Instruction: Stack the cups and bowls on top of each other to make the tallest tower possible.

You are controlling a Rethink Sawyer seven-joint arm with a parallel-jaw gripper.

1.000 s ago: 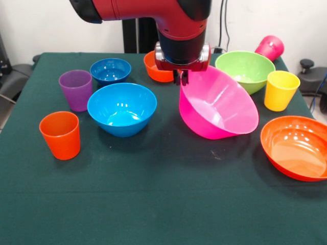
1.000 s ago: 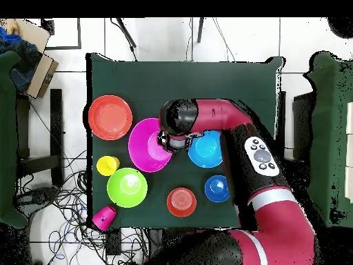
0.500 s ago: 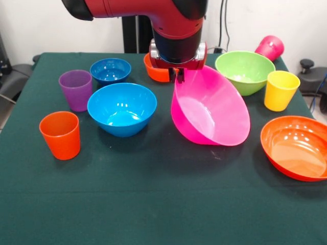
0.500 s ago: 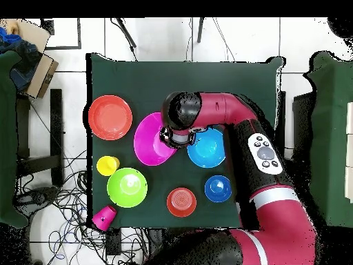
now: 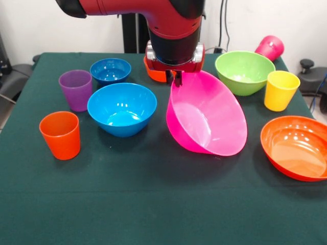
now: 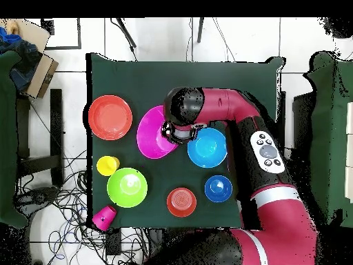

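Observation:
My gripper (image 5: 173, 77) is shut on the rim of the very large pink bowl (image 5: 207, 120) and holds it tilted, mouth toward the camera; the gripper (image 6: 169, 131) and the pink bowl (image 6: 152, 133) also show in the overhead view. The medium blue bowl (image 5: 122, 108) stands to its left. The small blue bowl (image 5: 110, 70) and small orange bowl (image 5: 153, 70) are behind. The lime green bowl (image 5: 244, 71) and large orange bowl (image 5: 296, 147) are at the right. Orange cup (image 5: 61, 135), purple cup (image 5: 76, 90) and yellow cup (image 5: 280, 90) stand upright. The magenta cup (image 5: 270, 47) lies at the far right corner.
The dark green table (image 5: 153, 204) has bare cloth along its near side. A cardboard box (image 6: 34, 65) sits off the table in the overhead view, with cables (image 6: 62, 200) on the floor beside it.
My gripper has carried the pink bowl leftward and nearer in the front view, and the bowl now tilts more steeply. Everything else stays put.

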